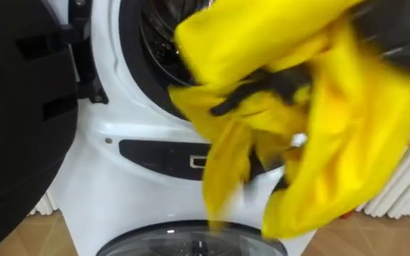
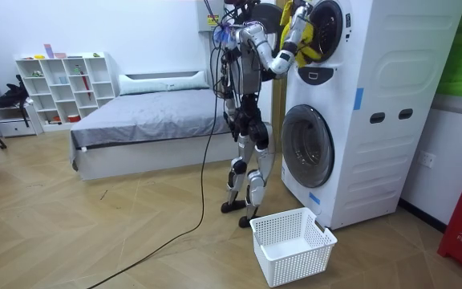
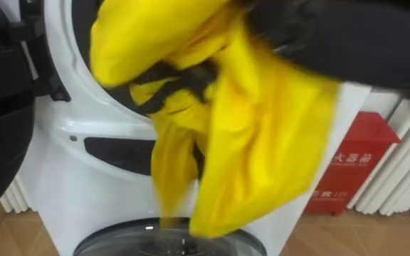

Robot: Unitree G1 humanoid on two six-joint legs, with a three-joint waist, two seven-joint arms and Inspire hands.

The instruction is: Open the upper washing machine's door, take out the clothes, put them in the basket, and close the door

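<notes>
**One yellow garment, one fistful of it**

One hand is doing the work here. My right hand (image 1: 280, 84) comes in from the upper right, and its dark fingers (image 1: 233, 99) are curled tight into a yellow garment (image 1: 347, 142), clenched on a bunched fold near the middle of it.

Where the cloth is: a big puffy part sits above my fingers, right across the drum mouth (image 1: 155, 35) of the upper washing machine (image 2: 375, 104). The rest hangs below and to the right of my fingers in loose folds. One long strip dangles straight down under them. I honestly can't tell whether any of it reaches inside the drum, because the fabric covers that side of the opening.

Around my fingers:
- Up and to the left is the bit of drum mouth that the cloth leaves uncovered.
- Far off to the left, the black door (image 1: 20, 107) is swung wide open.
- Just below, behind the dangling strip, is the dark panel (image 1: 155, 156) on the white front.
- Further down is the round top edge of the lower door (image 1: 184, 242).
- Off to the lower right, past the hanging cloth, is a red box (image 3: 347, 171).

In the room view I'm standing upright, close up to the stacked machine, with my arm raised to that top opening. A white basket (image 2: 291, 241) sits on the wooden floor by my feet, well below my fingers and in front of the lower door.
</notes>
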